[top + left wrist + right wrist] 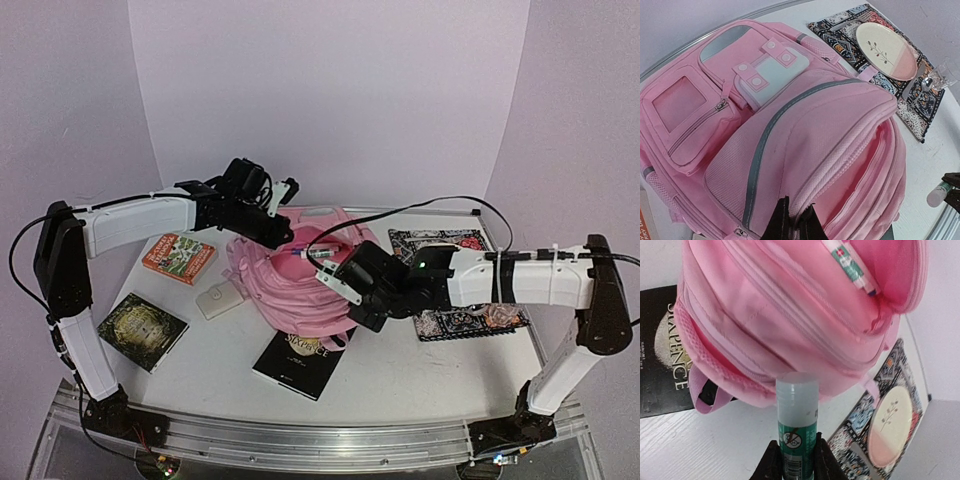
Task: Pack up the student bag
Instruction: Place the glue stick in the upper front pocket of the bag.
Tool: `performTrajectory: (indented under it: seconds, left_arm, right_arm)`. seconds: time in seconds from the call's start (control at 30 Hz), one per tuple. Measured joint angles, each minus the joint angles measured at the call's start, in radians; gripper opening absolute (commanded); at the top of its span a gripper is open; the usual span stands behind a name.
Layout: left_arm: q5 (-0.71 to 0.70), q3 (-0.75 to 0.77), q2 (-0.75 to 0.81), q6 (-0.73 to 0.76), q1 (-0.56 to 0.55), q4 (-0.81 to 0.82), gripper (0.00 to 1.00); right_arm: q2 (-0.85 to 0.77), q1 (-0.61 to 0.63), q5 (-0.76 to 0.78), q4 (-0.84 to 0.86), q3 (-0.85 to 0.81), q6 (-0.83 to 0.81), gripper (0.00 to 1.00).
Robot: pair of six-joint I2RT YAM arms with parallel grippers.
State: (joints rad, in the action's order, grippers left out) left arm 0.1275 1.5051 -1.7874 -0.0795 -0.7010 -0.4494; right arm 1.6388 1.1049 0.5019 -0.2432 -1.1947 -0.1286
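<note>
The student bag [290, 285], a big pink backpack, lies in the middle of the table with its main compartment [875, 165] gaping open. My left gripper [796, 220] is shut on the zip edge of the raised flap and holds it up. My right gripper [797, 460] is shut on a green glue stick [797, 425] with a frosted cap, upright between the fingers, just short of the bag's near side. That stick's cap also shows in the left wrist view as a glue stick [938, 194] at the right edge. A white marker [850, 262] lies inside the open bag.
A patterned placemat [465, 320] to the right carries a plate [887, 50], cutlery and a glass [946, 74]. A black book [300, 362] lies in front of the bag. An orange book [178, 257], a dark gold-printed book [142, 328] and a small white item [218, 300] lie left.
</note>
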Motion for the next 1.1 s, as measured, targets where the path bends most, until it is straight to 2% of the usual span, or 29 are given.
performTrajectory:
  seconds: [0.23,0.53,0.7,0.8,0.9,1.1]
  left_arm:
    - [0.059,0.000,0.000,0.000,0.000,-0.017,0.00]
    - [0.133,0.000,0.000,-0.009,0.002,-0.025,0.00]
    - [0.151,0.000,0.000,-0.009,0.002,-0.025,0.00]
    - [0.160,0.000,0.000,-0.012,0.002,-0.025,0.00]
    - [0.167,0.000,0.000,-0.022,0.002,-0.025,0.00]
    - [0.168,0.000,0.000,-0.031,0.002,-0.025,0.00]
  right_arm:
    - [0.049,0.000,0.039,0.200,-0.046,-0.369,0.00]
    - [0.206,-0.039,0.032,0.437,-0.105,-0.657,0.08]
    - [0.268,-0.084,0.018,0.496,-0.123,-0.754,0.20]
    - [0.286,-0.109,0.011,0.526,-0.129,-0.787,0.35]
    - [0.294,-0.127,0.009,0.542,-0.134,-0.811,0.44]
    - [0.291,-0.138,-0.017,0.561,-0.133,-0.788,0.52]
